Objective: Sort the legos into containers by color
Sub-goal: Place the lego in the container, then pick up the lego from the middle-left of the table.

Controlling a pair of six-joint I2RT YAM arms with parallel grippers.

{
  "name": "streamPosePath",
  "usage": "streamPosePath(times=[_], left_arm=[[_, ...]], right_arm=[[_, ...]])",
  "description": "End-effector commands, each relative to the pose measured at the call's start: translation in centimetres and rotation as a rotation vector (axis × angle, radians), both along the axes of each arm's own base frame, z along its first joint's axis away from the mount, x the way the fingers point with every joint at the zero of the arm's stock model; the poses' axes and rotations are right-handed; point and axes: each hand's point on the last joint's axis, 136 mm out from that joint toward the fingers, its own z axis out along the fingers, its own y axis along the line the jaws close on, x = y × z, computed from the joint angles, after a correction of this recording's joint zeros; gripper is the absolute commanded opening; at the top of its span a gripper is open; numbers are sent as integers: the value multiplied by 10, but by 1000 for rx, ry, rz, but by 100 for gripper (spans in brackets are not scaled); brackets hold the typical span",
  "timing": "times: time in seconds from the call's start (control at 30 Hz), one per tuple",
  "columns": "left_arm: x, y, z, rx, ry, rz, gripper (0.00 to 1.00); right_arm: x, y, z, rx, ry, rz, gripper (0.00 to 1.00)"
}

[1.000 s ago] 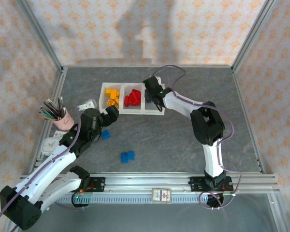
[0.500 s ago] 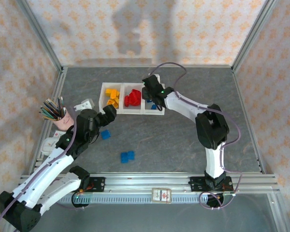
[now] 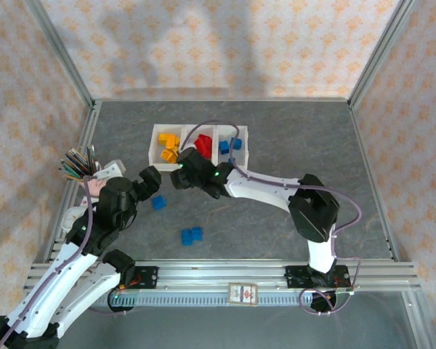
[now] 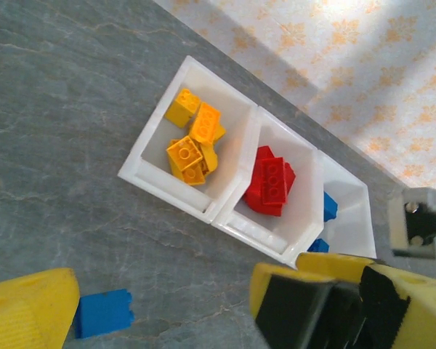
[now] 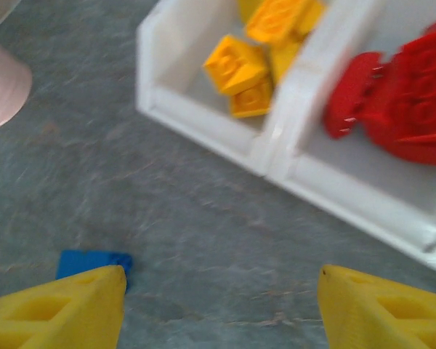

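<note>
The sort is judged nearly done: the legos (image 4: 272,182) are binned by colour in the containers (image 3: 200,126), and the step in hand is fetching the loose blue brick (image 3: 158,203) from the table (image 3: 291,145) just in front of them, with 2 more blue bricks (image 3: 192,235) lying nearer the bases. The left gripper (image 3: 149,177) and right gripper (image 5: 221,309) are both held open and empty beside that brick, so only 1 should be lowered. The brick lies flat, its long axis apparently along the right fingers' line, so a wrist turn is called for.
</note>
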Motion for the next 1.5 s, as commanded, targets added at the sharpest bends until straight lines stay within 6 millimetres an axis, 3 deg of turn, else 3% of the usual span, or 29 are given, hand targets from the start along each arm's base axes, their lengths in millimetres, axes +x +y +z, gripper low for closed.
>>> streamPosePath(times=[0.0,0.23,0.33,0.63,0.9,1.17,1.47], left_arm=[[-13,18,3,5,19,73,100],[-27,31,6,-7,17,125,100],[-30,36,6,-9,14,145,100],[-36,43,6,-11,14,181,100],[-33,42,4,-8,19,179,100],[-32,39,1,-13,21,166,100],[-30,35,6,-22,9,148,100]], right_arm=[[-17,27,-21,-31,2,93,72],[-40,74,-47,-27,35,186,78],[-38,86,-61,-43,44,191,81],[-39,106,-95,-88,71,191,82],[-35,106,-111,-118,73,174,68],[-33,102,-107,-133,60,163,48],[-31,95,-64,-87,15,145,34]])
